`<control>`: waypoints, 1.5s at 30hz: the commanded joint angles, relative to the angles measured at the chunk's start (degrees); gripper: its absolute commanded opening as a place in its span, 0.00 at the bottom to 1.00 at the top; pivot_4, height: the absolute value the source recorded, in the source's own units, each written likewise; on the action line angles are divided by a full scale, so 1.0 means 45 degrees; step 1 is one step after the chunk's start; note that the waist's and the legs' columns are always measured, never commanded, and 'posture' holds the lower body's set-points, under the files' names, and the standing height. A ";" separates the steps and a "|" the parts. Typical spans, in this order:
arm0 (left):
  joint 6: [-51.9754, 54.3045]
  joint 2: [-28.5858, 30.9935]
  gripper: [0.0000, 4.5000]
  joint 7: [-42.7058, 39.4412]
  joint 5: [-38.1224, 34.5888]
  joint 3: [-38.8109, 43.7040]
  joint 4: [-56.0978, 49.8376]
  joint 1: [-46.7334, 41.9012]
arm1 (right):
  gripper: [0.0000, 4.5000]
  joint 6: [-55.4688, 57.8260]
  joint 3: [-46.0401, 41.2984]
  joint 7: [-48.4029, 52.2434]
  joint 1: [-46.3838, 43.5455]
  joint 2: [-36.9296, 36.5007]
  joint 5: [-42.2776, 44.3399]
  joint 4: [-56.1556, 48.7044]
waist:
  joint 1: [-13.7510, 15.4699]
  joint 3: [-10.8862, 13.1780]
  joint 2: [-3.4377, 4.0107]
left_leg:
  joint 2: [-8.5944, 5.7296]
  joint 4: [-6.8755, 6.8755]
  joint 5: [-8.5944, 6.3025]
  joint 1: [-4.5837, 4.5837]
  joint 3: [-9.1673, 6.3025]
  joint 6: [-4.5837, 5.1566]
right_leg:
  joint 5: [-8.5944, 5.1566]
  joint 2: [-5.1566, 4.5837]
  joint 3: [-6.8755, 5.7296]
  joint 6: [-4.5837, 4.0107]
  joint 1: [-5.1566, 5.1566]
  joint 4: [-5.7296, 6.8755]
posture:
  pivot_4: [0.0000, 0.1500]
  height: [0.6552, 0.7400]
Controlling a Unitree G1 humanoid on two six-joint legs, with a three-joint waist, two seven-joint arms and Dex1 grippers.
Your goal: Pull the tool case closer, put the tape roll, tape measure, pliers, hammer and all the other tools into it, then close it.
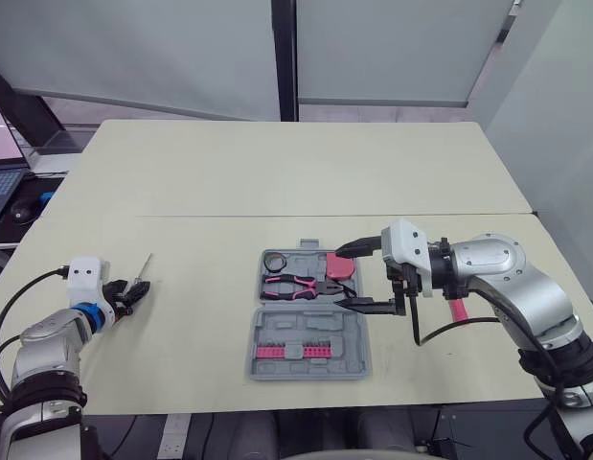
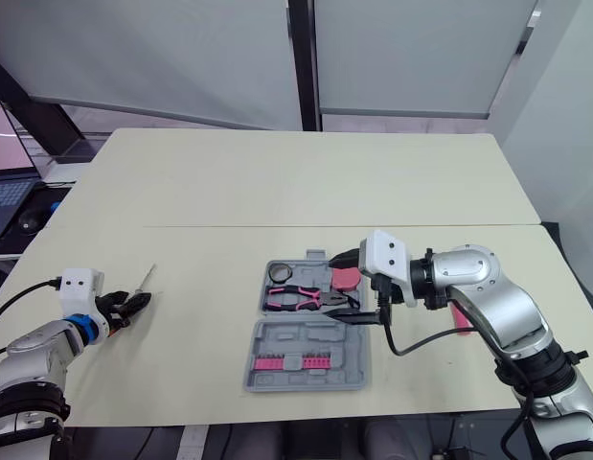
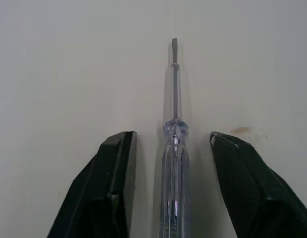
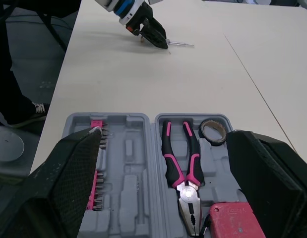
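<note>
The tool case (image 1: 349,362) lies open and flat in front of me, so tools can drop right in. Its near half holds a pink row of little bits (image 1: 291,351).

Well off to the left of the case is my left gripper (image 1: 138,289). Its two fingers are spread apart, one on each side of the screwdriver (image 3: 174,144). They are not squeezing the clear handle yet. I think they sit like that so one squeeze can grab it. The screwdriver is not in the case yet, and its metal tip points away from me.

On the right of the case, a pink thing (image 1: 458,310) peeks out from behind my right arm. It could be the hammer's handle, but I cannot tell.

My right gripper (image 1: 341,278) reaches in from the right side of the case. Its fingers are wide apart and hold nothing. It hangs by the far half of the case, near the red tape measure (image 1: 341,265).

In that far half, the pliers (image 1: 294,285) lie in their own shaped slot, so they will not slide around. The tape measure sits just beside them. The tape roll (image 1: 275,260) sits in the far left corner.

Past the case there is just the table (image 1: 277,163).

The lid must stay open until the last tools go in.
</note>
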 commanded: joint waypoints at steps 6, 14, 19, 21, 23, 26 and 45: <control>-0.0487 0.0273 0.10 -0.0942 -0.0075 -0.0122 -0.0847 0.1165 | 1.00 0.0190 -0.0348 -0.0370 0.0245 -0.0121 0.0193 -0.0788 | -0.0037 -0.0004 0.0004 | 0.0003 0.0017 0.0000 0.0004 0.0004 0.0000 | 0.0004 -0.0001 0.0006 0.0007 0.0004 0.0002 | 1.00 1.00; 0.0024 0.1330 0.10 -0.3951 -0.0806 -0.1424 -0.8696 0.3947 | 1.00 0.0332 -0.1138 -0.0599 0.1052 -0.0854 0.0246 -0.1055 | 0.0065 0.0000 -0.0001 | 0.0011 0.0009 -0.0001 -0.0016 -0.0002 -0.0002 | 0.0004 -0.0003 0.0002 0.0001 -0.0009 -0.0006 | 1.00 1.00; 0.1048 0.1634 0.10 -0.4786 -0.0605 -0.3489 -1.2014 0.3565 | 1.00 0.0197 -0.1287 -0.0433 0.1619 -0.1672 0.0102 -0.1158 | 0.0035 0.0003 0.0006 | -0.0008 0.0022 -0.0001 -0.0016 0.0042 -0.0002 | 0.0014 -0.0035 0.0028 0.0021 0.0002 -0.0036 | 1.00 1.00; 0.1668 0.1545 0.10 -0.4955 -0.0427 -0.4552 -1.2795 0.2928 | 1.00 0.0251 -0.1286 -0.0406 0.1825 -0.1968 0.0059 -0.1279 | 0.0003 0.0004 0.0006 | -0.0009 0.0027 -0.0001 -0.0017 0.0043 -0.0001 | 0.0016 -0.0032 0.0031 0.0026 0.0001 -0.0036 | 1.00 1.00; 0.2218 0.1462 0.10 -0.4964 -0.0058 -0.5498 -1.3094 0.2308 | 1.00 0.0302 -0.1240 -0.0484 0.2009 -0.2231 -0.0102 -0.1353 | -0.0010 0.0004 0.0007 | -0.0001 0.0028 -0.0001 -0.0019 0.0032 0.0000 | 0.0015 -0.0010 0.0031 0.0026 -0.0001 -0.0034 | 1.00 1.00; 0.2515 0.0988 0.10 -0.4857 0.0799 -0.7019 -1.2954 0.1048 | 1.00 0.0185 -0.1129 -0.0578 0.2350 -0.2549 -0.0431 -0.1396 | -0.0044 0.0005 0.0008 | 0.0007 0.0028 -0.0001 -0.0019 0.0022 0.0002 | 0.0014 0.0013 0.0032 0.0025 -0.0005 -0.0028 | 1.00 1.00; 0.1373 -0.0622 0.10 -0.5079 0.3376 -1.0007 -1.1189 -0.0977 | 1.00 0.0473 -0.1092 -0.0867 0.2895 -0.2637 -0.0603 -0.1872 | -0.0037 0.0005 0.0008 | 0.0007 0.0048 -0.0002 -0.0032 0.0008 0.0005 | 0.0016 0.0025 0.0032 0.0030 -0.0002 -0.0028 | 1.00 1.00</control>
